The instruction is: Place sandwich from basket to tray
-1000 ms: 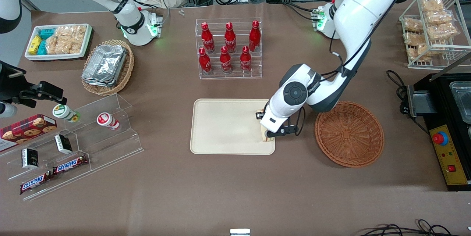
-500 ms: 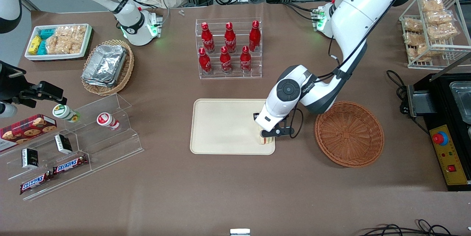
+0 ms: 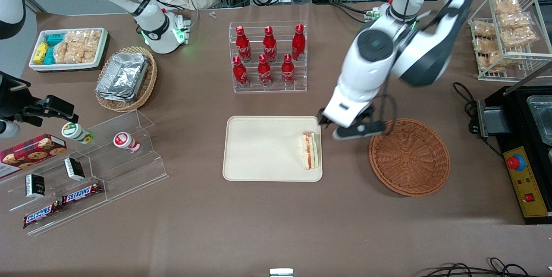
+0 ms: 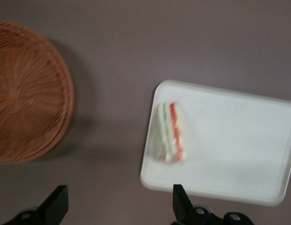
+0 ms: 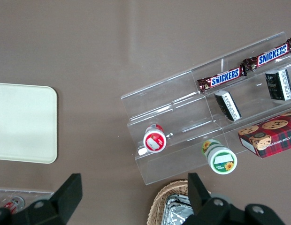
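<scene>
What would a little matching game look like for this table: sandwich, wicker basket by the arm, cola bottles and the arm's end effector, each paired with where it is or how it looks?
Things:
1. sandwich
2. basket
3. red bottles
4. end effector

Descriptions:
A. standing in a clear tiered rack
B. open, holding nothing, raised between tray and basket
C. lying on the beige tray, at its edge nearest the basket
D. nothing in it

Pairs: 1-C, 2-D, 3-A, 4-B
</scene>
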